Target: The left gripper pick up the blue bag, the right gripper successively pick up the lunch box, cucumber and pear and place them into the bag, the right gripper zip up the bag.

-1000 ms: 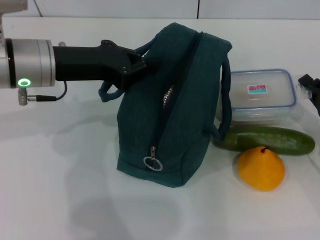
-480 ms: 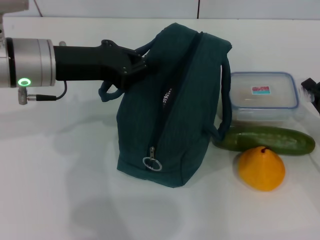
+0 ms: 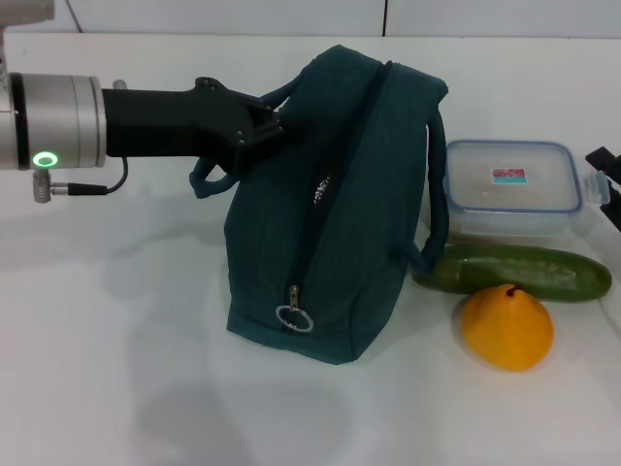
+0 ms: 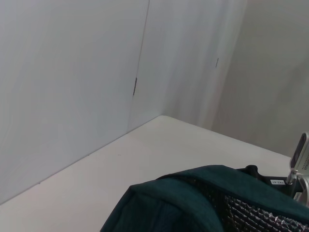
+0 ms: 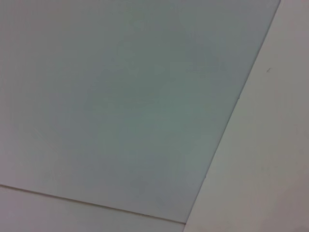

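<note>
Lunch box (image 3: 512, 187) lid has a small red-and-teal label, too tiny to read. Left hand (image 3: 264, 124) pinches the bag's left side; right hand (image 3: 604, 175) sits beside the box, can't tell its grip

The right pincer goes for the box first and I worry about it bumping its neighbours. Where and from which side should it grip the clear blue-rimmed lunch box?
Probably by the clip flap on the right short end of the clear, blue-rimmed rectangular lunch box, coming in level from the right. It lies flat, lid up; the dark green cucumber lies close along its near side and the teal fabric bag stands at its left end, so a low approach from the right end looks clearest.
</note>
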Available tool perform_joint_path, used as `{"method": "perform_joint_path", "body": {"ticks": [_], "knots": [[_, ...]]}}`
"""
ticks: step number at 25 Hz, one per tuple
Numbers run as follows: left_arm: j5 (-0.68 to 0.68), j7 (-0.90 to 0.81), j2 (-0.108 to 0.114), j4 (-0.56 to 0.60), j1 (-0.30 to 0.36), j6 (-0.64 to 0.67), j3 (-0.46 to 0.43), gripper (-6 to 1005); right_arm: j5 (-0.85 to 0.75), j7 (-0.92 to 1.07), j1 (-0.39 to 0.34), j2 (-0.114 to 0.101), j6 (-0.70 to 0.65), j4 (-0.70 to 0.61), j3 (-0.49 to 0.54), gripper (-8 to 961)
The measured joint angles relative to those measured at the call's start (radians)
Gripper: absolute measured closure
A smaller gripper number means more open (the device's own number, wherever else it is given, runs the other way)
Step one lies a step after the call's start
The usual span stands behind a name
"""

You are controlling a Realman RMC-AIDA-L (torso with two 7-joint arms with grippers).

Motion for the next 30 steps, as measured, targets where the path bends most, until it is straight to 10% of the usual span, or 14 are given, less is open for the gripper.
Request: {"method": "perform_joint_path", "body": {"ticks": [9,19,25,27,30], "knots": [[0.0,0.003,-0.001,0.021,0.0,0.001,0.001,955,-0.009,0.046,0.022,0.0,0.009,0.011,-0.008,464],[0.0,0.006,-0.001,0.023,-0.001,0.002,0.002,954,-0.009,0.048,0.038,0.0,0.0,0.026,-0.005,463],[0.0,0.008,0.0,0.022,-0.003,0.001,0.002,954,-0.008,0.043,0.035,0.0,0.006,0.028,-0.002,540],[0.0,0.008,0.0,0.022,-0.003,0.0,0.002,954,-0.007,0.04,0.035,0.0,0.006,0.026,-0.002,765],[0.0,0.008,0.0,0.022,-0.005,-0.001,0.002,954,-0.008,0.035,0.036,0.0,0.007,0.02,-0.005,784]]}}
